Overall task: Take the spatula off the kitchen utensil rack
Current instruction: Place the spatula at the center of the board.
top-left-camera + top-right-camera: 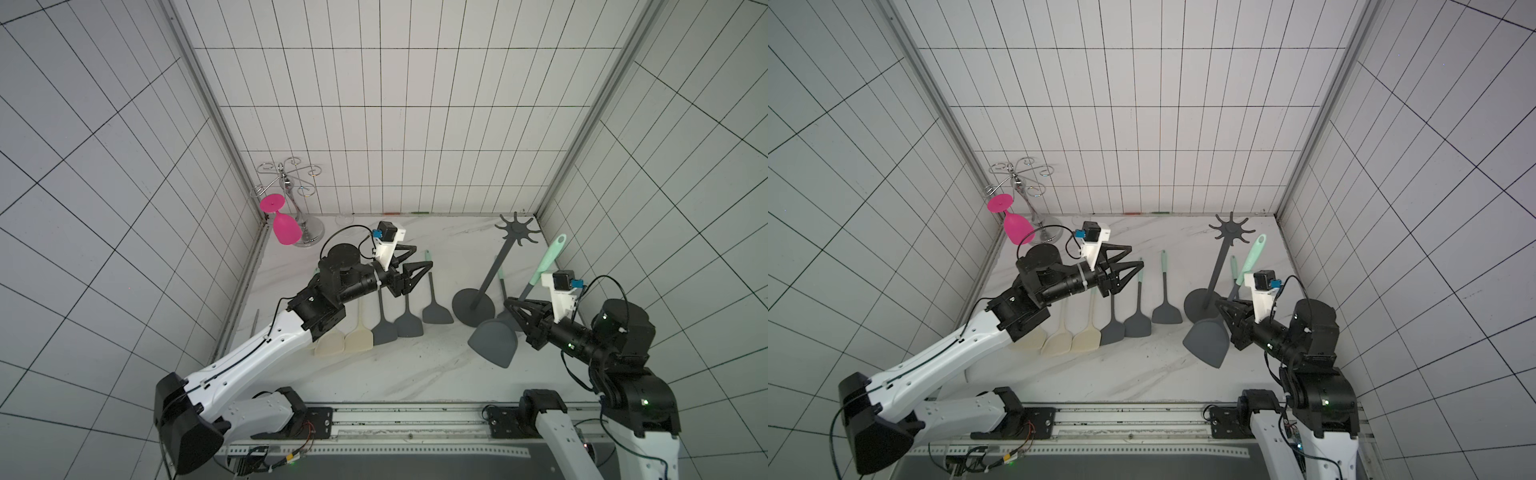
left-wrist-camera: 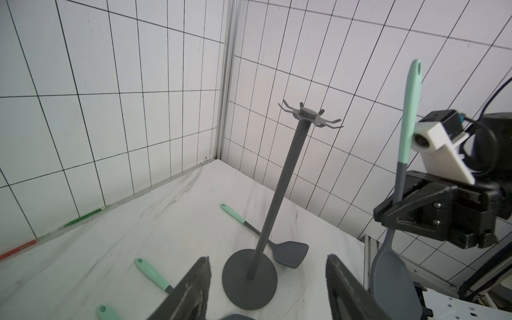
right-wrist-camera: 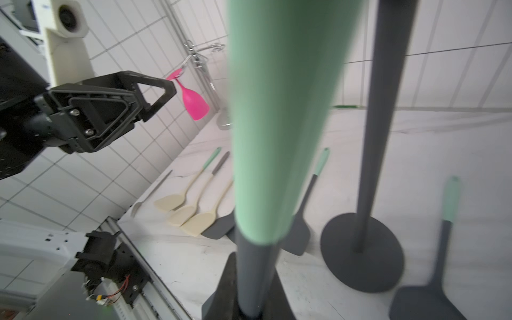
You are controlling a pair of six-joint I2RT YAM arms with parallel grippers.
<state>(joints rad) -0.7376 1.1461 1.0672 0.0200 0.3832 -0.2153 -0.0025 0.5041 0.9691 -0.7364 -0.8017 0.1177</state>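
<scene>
Mint-handled spatula (image 2: 410, 110) stands nearly upright, blade down, pinched at its grey neck by the right hand (image 1: 512, 305), just beside the kitchen utensil rack (image 1: 494, 274), off its hooks.

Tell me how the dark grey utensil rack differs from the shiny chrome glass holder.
The kitchen utensil rack is matte dark grey; the chrome glass holder is shiny. The rack ends in a flat star of short hooks; the holder spreads long curly arms. The rack's hooks are bare; a pink glass hangs upside down from the holder. Both stand upright on the table, each with one pole on a round base.
</scene>
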